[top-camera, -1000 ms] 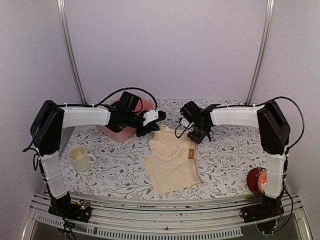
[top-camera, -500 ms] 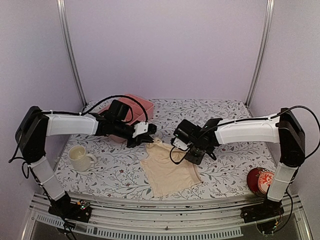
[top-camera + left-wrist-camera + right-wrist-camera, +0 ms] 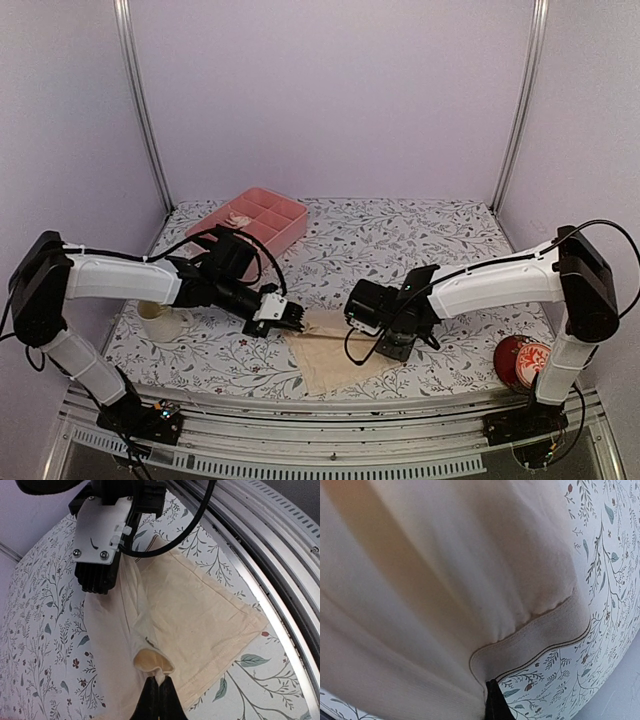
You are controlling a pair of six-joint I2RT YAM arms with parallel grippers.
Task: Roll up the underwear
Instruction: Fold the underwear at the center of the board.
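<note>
Top external: I see both arms reaching low and inward; left gripper (image 3: 289, 319) and right gripper (image 3: 393, 346) clamped on underwear (image 3: 332, 360) stretched between them.

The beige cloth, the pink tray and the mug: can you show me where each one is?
beige underwear (image 3: 335, 362), top view, on its flat near half.
pink tray (image 3: 288, 230), top view, on its near right wall.
mug (image 3: 163, 322), top view, on its cream side wall.
</note>
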